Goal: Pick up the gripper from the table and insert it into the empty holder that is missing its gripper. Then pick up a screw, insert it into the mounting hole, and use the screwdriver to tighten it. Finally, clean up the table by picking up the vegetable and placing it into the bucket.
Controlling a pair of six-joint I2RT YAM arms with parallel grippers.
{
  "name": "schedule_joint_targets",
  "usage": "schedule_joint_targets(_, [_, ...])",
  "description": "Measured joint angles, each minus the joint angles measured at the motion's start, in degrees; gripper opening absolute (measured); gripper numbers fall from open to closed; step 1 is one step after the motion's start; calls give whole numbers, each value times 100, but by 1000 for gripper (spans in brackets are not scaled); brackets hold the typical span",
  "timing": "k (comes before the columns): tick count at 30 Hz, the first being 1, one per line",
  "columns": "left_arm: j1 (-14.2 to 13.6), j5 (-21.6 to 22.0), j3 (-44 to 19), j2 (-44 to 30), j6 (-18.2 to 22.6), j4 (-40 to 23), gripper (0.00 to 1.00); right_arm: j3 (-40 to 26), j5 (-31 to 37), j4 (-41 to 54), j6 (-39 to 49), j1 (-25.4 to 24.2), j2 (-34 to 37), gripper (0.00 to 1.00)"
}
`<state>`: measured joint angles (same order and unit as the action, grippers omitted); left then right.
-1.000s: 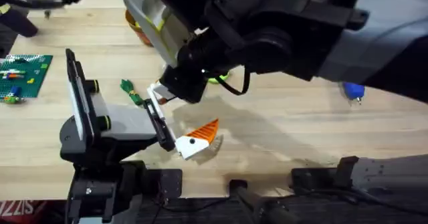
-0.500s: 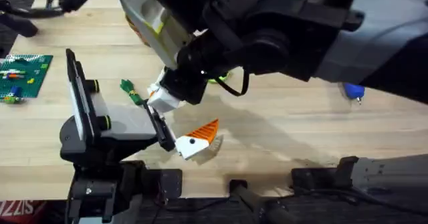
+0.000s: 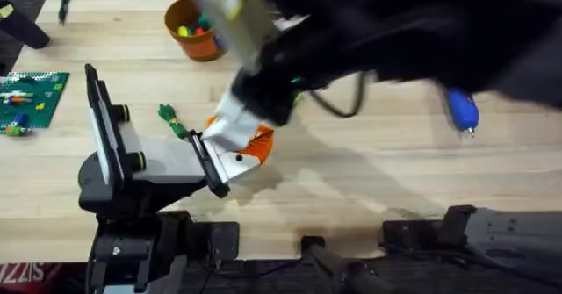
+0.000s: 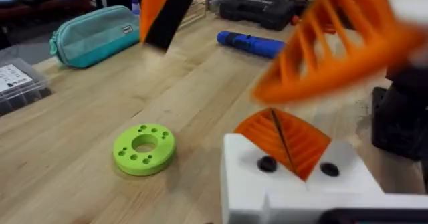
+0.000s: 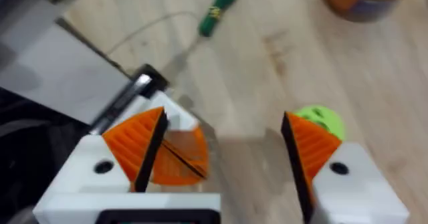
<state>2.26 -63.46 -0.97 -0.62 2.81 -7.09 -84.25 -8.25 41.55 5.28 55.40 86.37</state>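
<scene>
I am moving my right pincer (image 3: 239, 140) up over the pale wooden table (image 3: 395, 180), away from the tip of my left pincer (image 3: 213, 167). The right pincer's two white blocks with orange ribbed pads (image 5: 137, 150) are standing well apart, clamped on nothing. Between them, just beside one pad, an orange ribbed wedge (image 5: 182, 158) is lying against a white angular block (image 4: 294, 187) with two small dark holes. I cannot tell whether that wedge is the loose fingertip or one fixed to the block. My left pincer is together.

The short screwdriver with the thick bright-blue handle (image 3: 463, 110) is lying on the table's right side, well apart from both pincers. The tiny slim toy vegetable with the green leafy end (image 3: 173, 121) is lying on the wood near my left pincer, between my left arm and my right pincer. The small round orange bucket (image 3: 204, 48) is standing upright toward the far edge, with yellow, green and red toy pieces inside.

A flat lime-green ring with holes (image 4: 144, 147) is lying on the table near the white block. A teal zipped pouch (image 4: 93, 30) is lying farther off, and a green brick board (image 3: 31, 96) is sitting by the table's left edge.
</scene>
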Motion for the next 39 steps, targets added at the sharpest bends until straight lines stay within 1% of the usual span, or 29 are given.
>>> schedule_joint_targets(2, [0, 0, 0, 0, 0, 0, 14, -2, 285, 402, -83, -230, -309, 993])
schedule_joint_targets(4, [0, 0, 0, 0, 0, 0, 14, -2, 557, 899, -182, -587, -624, 993])
schedule_joint_targets(8, [0, 0, 0, 0, 0, 0, 14, -28, 869, 1941, -354, -1663, -1036, 993])
schedule_joint_targets(12, [0, 0, 0, 0, 0, 0, 14, -28, 1007, 2652, -382, -2965, -1063, 994])
schedule_joint_targets(16, [0, 0, 0, 0, 0, 0, 14, 28, 1042, 2706, -354, -4203, -1034, 994])
schedule_joint_targets(19, [0, 0, 0, 0, 0, 0, 14, 232, 1060, 2686, -269, -5081, -1034, 994])
schedule_joint_targets(22, [0, 0, 0, 0, 0, 0, 14, 515, 1062, 2541, -66, -5845, -1027, 994])
schedule_joint_targets(26, [0, 0, 0, 0, 0, 0, 14, 807, 1078, 2156, 344, -6737, -933, 994])
schedule_joint_targets(29, [0, 0, 0, 0, 0, 0, 14, 839, 1084, 1860, 644, -7184, -721, 994])
schedule_joint_targets(31, [0, 0, 0, 0, 0, 0, 14, 839, 1071, 1617, 867, -7367, -538, 993])
schedule_joint_targets(35, [0, 0, 0, 0, 0, 0, 14, 839, 970, 1180, 1237, -7559, -62, 993])
schedule_joint_targets(39, [0, 0, 0, 0, 0, 0, 14, 839, 906, 758, 1458, -7627, 561, 993])
